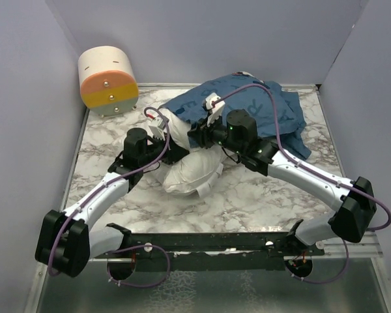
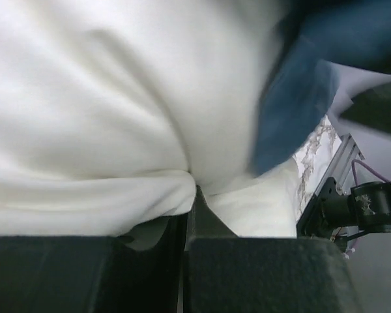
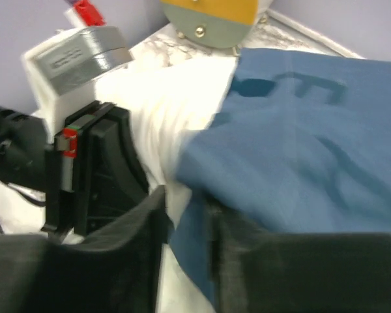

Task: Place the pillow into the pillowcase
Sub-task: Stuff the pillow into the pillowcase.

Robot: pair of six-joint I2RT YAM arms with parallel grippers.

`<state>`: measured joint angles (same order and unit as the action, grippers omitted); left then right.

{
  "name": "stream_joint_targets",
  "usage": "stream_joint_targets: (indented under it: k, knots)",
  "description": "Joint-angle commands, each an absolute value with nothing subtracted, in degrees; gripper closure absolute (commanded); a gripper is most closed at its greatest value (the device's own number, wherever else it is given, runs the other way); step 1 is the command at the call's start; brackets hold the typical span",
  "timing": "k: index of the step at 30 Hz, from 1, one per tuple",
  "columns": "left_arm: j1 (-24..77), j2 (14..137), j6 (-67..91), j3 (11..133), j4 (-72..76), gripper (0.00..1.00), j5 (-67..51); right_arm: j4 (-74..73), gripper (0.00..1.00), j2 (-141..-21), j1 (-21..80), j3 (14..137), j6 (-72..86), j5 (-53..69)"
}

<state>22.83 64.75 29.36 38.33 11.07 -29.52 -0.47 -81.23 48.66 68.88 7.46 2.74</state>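
- Left gripper (image 2: 188,218) is clamped on a fold at the left of the pillow (image 1: 192,173); pulling could strip off the pillowcase (image 1: 260,107) covering its far half.
- Right gripper (image 3: 186,225), slightly parted around that hem, may lose it.

pillow (image 1: 189,173): plain white
pillowcase (image 1: 293,111): dark blue, printed with darker blue letters
bench (image 1: 247,195): white marble pattern with grey veins
drum (image 1: 107,81): cream top, orange band, yellow band
arms (image 1: 107,192): white shells, black joints
cables (image 1: 254,85): purple
base rail (image 1: 215,244): black
walls (image 1: 247,39): pale lavender grey
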Motion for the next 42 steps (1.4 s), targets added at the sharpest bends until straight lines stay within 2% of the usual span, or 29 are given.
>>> stream_joint_targets:
  k: [1, 5, 7, 12, 17, 18, 19, 22, 23, 26, 31, 34, 36, 38, 42]
  knots:
    - [17.8, 69.3, 31.2, 39.1, 12.7, 1.00, -34.2, 1.5, 0.58, -82.5, 49.2, 68.4, 5.4, 5.7]
    - [15.1, 72.1, 33.0, 41.9, 12.1, 1.00, -36.9, 7.0, 0.27, -71.8, 49.2, 57.6, 6.3, 12.4]
    - [14.1, 73.5, 35.0, 42.3, 13.6, 1.00, -38.7, 7.8, 0.15, -64.4, 49.2, 52.6, 7.3, 12.0]
    - [12.7, 76.0, 38.0, 43.2, 16.8, 1.00, -41.2, 4.1, 0.01, -47.1, 49.1, 42.1, 10.6, 3.8]
    - [12.7, 74.4, 33.6, 45.6, 10.5, 0.99, -38.2, 0.3, 0.00, -35.5, 49.1, 30.0, 21.8, -13.4]
    - [12.7, 73.7, 31.2, 46.6, 7.0, 0.95, -36.7, 0.5, 0.00, -33.6, 49.1, 27.8, 24.6, -15.2]
    - [12.9, 72.7, 26.9, 48.9, 0.9, 0.88, -33.6, 1.3, 0.00, -32.0, 49.1, 25.2, 27.0, -16.4]
    - [13.4, 68.8, 11.9, 55.8, -15.6, 0.48, -19.8, 5.4, 0.00, -28.8, 49.1, 18.9, 31.4, -18.4]
    - [13.3, 66.1, 9.2, 56.9, -18.5, 0.37, -16.2, 6.4, 0.00, -28.9, 49.1, 17.8, 32.2, -19.0]
    - [13.4, 59.6, 4.5, 59.1, -24.0, 0.21, -10.5, 8.7, 0.00, -31.7, 49.1, 17.0, 33.0, -19.5]
    - [15.5, 56.2, 0.9, 70.5, -39.9, 0.23, -16.0, 11.5, 0.00, -37.9, 48.5, 18.1, 34.1, -17.9]
    - [21.5, 54.8, 0.7, 75.6, -45.4, 0.24, -14.7, 14.1, 0.00, -40.6, 46.4, 18.8, 34.5, -15.0]
    - [28.6, 54.6, 2.1, 74.8, -46.2, 0.25, -12.1, 14.9, 0.00, -42.8, 43.8, 19.5, 35.1, -12.1]
    - [37.8, 55.8, 4.1, 71.7, -46.2, 0.25, -5.9, 15.6, 0.00, -44.7, 40.1, 20.1, 36.3, -7.8]
    - [60.4, 60.5, 6.6, 68.6, -47.5, 0.22, 19.1, 15.6, 0.00, -45.6, 32.4, 20.0, 37.8, -0.5]
